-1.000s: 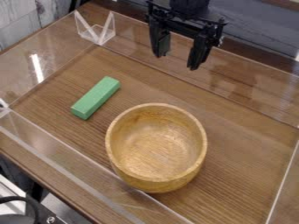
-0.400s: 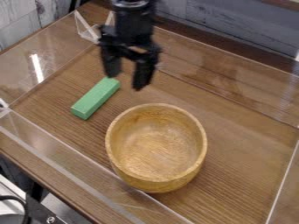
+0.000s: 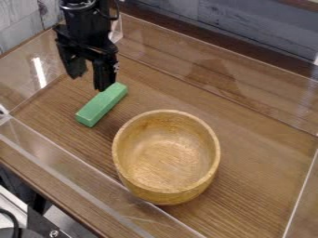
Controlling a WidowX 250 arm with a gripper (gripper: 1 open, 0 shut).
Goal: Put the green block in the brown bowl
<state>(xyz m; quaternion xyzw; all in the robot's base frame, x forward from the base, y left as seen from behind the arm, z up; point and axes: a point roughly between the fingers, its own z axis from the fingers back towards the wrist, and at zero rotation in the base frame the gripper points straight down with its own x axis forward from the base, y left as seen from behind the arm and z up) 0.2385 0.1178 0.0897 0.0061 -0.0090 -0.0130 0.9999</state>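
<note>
Fingers [image 3: 89, 76] now leftward, block's [image 3: 100, 104] far end mostly in view

The bowl [image 3: 166, 155] is showing light wood with clear grain and a dull sheen, while the block [image 3: 100, 104] is looking smooth, plain and matt green. The table [image 3: 248, 102] is showing dark wood grain, with glossy clear walls [image 3: 37, 149] catching reflections around it.

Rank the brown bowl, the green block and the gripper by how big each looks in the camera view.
1. brown bowl, clearly the largest.
2. gripper, open fingers pointing down over the block's far end.
3. green block, smallest.
Gripper looks clearly bigger than the block, though the gripper sits farther back, so that ordering is clear.
</note>
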